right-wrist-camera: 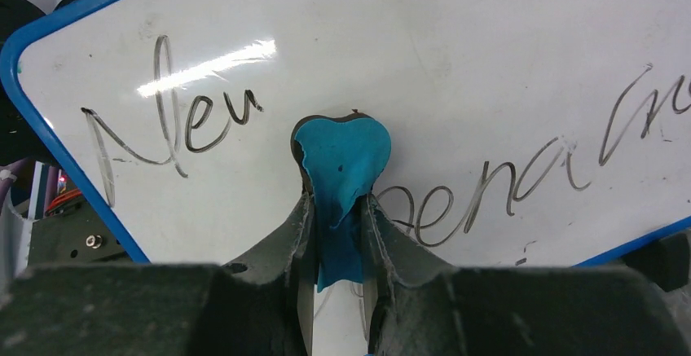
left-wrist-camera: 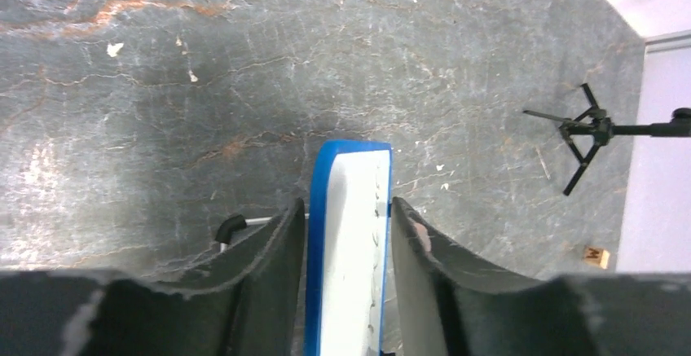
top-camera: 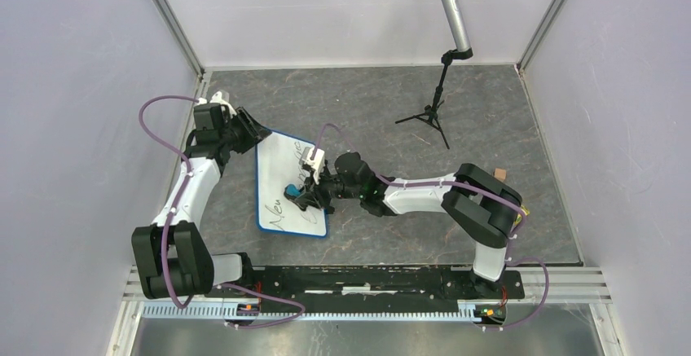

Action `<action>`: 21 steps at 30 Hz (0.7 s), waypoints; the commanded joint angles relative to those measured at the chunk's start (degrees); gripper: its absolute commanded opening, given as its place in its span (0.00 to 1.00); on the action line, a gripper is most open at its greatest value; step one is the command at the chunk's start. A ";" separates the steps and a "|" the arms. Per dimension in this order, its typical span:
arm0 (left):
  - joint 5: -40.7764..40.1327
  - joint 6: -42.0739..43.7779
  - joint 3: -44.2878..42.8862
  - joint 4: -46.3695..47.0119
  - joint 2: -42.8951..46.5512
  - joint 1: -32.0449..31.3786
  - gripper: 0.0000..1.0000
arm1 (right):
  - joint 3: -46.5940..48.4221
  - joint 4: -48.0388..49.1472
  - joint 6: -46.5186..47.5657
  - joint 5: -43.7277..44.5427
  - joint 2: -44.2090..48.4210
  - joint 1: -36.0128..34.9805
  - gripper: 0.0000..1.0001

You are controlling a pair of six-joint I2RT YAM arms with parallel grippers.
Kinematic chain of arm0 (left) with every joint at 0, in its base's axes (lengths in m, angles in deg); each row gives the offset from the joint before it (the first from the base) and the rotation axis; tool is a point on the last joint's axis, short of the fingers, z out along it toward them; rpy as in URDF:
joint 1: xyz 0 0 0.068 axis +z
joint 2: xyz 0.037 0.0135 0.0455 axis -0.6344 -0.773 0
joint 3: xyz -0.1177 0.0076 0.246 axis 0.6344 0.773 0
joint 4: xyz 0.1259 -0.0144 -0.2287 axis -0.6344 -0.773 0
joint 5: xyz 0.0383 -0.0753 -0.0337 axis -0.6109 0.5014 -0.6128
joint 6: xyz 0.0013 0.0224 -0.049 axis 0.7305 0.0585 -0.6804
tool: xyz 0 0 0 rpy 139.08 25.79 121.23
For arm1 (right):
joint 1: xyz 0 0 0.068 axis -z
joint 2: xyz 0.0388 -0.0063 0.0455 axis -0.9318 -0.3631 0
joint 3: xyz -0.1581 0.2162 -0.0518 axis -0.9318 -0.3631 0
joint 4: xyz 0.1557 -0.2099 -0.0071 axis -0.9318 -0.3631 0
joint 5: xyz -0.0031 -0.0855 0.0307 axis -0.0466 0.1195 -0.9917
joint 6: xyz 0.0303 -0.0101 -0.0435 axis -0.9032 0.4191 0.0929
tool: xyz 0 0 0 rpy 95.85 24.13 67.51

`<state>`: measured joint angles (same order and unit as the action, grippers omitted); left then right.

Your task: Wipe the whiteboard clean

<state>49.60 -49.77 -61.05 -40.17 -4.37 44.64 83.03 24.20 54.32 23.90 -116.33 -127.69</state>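
- The worktop was a dark, marbled slab walled in by pale panels, with both arms bolted at its near edge.
- The whiteboard sat left of centre on that slab, between the two arms. In the top view its long axis ran from the far left towards the near edge, leaning slightly right. Its white face was turned up and towards the right arm.
- Black handwriting covered the near part of the face and ran up its right side, while the far left part was bare white.
- A microphone stand stood on its tripod at the far right, well apart from the board and clear of both arms.
- The left fingers straddled the board's far blue rim, one on each side and very close to it. Whether they pinched it or merely flanked it could not be told.
- The right fingers were drawn narrow, clamped on the blue eraser.
- That eraser was pressed against the board's face among the writing, just right of the word at the near left corner.
- A black foot of the board showed beside the left fingers.
- A small wooden block lay far off to the right.
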 commanded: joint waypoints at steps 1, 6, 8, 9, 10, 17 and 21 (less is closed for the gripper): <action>-2.22 -0.20 -1.50 -0.68 2.46 -0.16 0.58 | 1.13 3.02 -5.24 -3.99 -1.03 -0.56 0.05; -5.68 2.83 -3.60 -7.67 4.48 -0.07 0.95 | 0.29 4.15 -5.94 -2.85 -0.28 -0.53 0.05; -9.23 4.59 -4.59 -12.05 6.53 -0.05 0.99 | 0.84 3.66 -5.88 -3.15 -0.29 -0.58 0.05; -10.48 4.80 -4.38 -13.63 8.02 -0.07 1.00 | 0.75 3.73 -5.89 -3.15 -0.16 -0.53 0.05; -11.44 4.37 -3.45 -14.47 9.44 -0.09 1.00 | 0.54 3.85 -5.87 -2.92 0.12 -0.59 0.05; -9.04 6.66 2.22 -19.15 18.88 -0.08 0.85 | 0.26 4.37 -7.12 -1.68 -0.52 -0.61 0.05; -6.77 7.83 3.72 -19.18 20.17 -0.12 0.65 | 0.94 4.19 -7.64 -1.59 -0.81 -0.75 0.05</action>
<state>40.38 -45.91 -58.87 -57.75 15.10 44.64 83.03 25.49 48.00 22.85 -117.14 -127.84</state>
